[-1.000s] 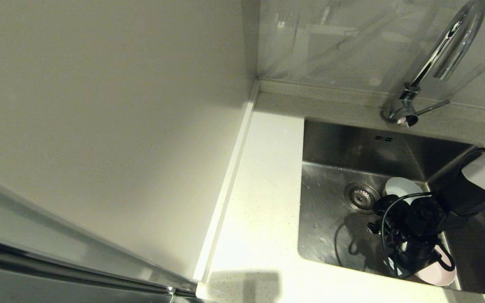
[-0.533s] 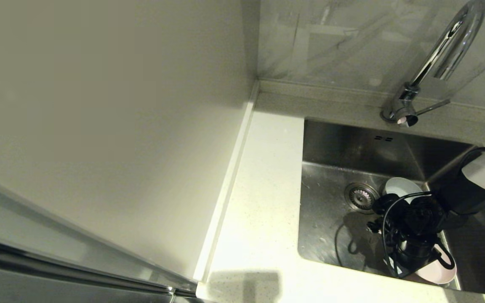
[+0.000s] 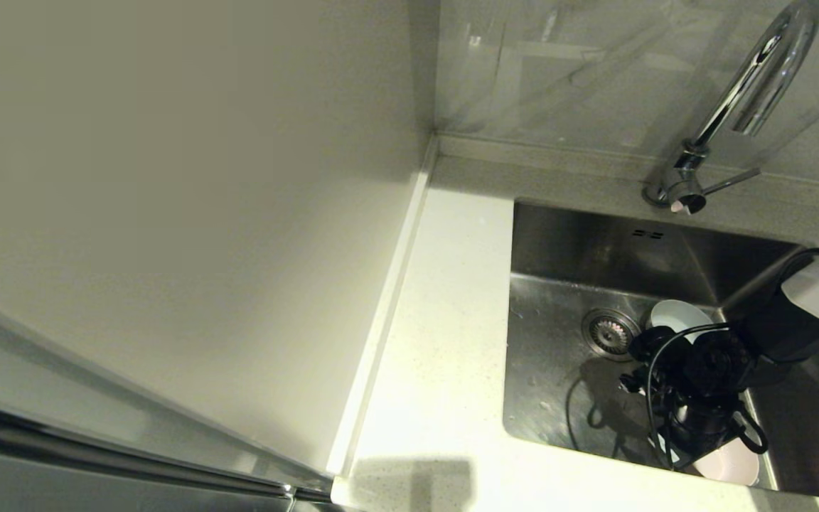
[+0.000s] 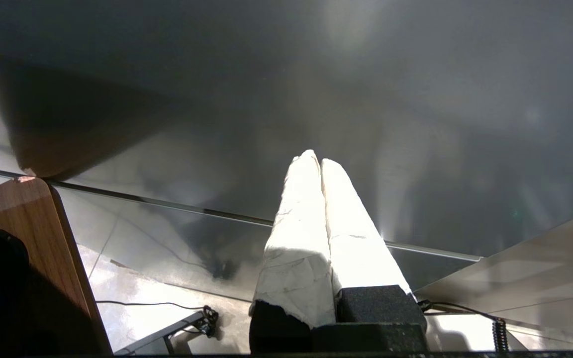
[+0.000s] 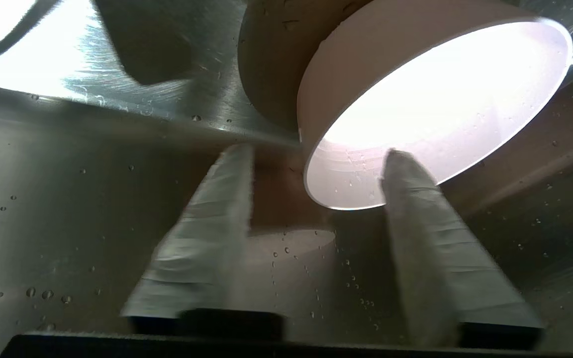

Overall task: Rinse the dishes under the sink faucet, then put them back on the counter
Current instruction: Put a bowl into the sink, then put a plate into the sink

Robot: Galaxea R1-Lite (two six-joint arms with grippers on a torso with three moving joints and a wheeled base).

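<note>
Dishes remain in the sink [image 3: 559,270]: the pink bowl [image 5: 430,104] tilts against a wall, the white bowl [image 3: 674,313] sits near the drain. My right gripper [image 5: 316,186] stands parted, holding nothing. The counter [image 3: 445,341] holds no dishes; my left gripper [image 4: 320,164] is parked, closed.

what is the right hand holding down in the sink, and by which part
Nothing. The right hand is open in the sink, its fingers apart on either side of the pink bowl's rim but not clamped on it.
</note>
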